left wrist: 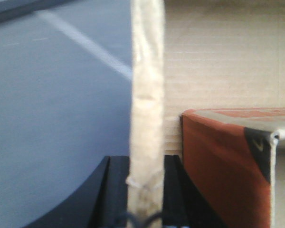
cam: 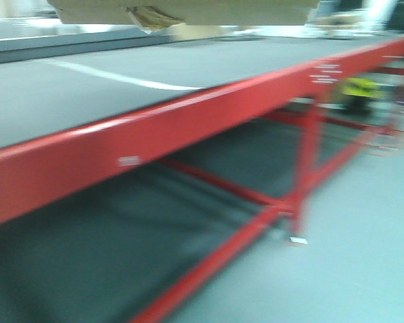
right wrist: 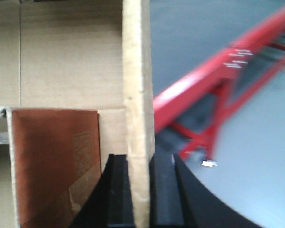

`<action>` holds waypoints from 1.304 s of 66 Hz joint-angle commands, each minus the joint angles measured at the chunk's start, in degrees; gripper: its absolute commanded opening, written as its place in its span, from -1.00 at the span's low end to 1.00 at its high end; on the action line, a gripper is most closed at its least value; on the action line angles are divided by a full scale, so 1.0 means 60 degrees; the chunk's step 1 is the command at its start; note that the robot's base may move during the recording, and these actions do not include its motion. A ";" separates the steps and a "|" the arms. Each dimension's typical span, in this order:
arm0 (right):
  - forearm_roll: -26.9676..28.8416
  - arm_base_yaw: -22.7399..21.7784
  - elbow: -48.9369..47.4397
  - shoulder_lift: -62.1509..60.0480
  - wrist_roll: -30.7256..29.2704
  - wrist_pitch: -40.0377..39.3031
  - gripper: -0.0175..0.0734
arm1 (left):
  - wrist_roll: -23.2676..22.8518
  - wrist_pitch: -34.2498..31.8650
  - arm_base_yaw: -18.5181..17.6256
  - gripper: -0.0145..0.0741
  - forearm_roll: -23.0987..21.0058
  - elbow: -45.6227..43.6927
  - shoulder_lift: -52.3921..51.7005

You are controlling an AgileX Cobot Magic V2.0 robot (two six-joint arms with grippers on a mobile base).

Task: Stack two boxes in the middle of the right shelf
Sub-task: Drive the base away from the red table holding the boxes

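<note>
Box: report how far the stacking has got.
Done: one box is picked up and held near the red rack. In hand: the left gripper and right gripper each clamp a wall of it. Left: no second box or stack shows, so setting down and stacking both remain.

Left gripper (left wrist: 145, 160): two flat matte-black fingers (left wrist: 118, 190) with slanted outer edges, and a thin dark cable (left wrist: 142, 219) loops at their base. Right gripper (right wrist: 140, 157): matching black wedge-shaped fingers (right wrist: 118, 190), with a curved dark housing (right wrist: 204, 211) behind.
</note>
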 commanded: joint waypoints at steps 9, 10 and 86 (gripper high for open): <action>-0.0237 -0.0033 -0.0115 -0.0129 0.0065 -0.0635 -0.95 | -0.0076 -0.0399 0.0042 -0.92 0.0158 -0.0107 -0.0143; -0.0237 -0.0033 -0.0115 -0.0129 0.0065 -0.0635 -0.95 | -0.0076 -0.0399 0.0042 -0.92 0.0158 -0.0107 -0.0143; -0.0237 -0.0033 -0.0115 -0.0129 0.0065 -0.0675 -0.95 | -0.0076 -0.0399 0.0042 -0.92 0.0342 -0.0107 -0.0143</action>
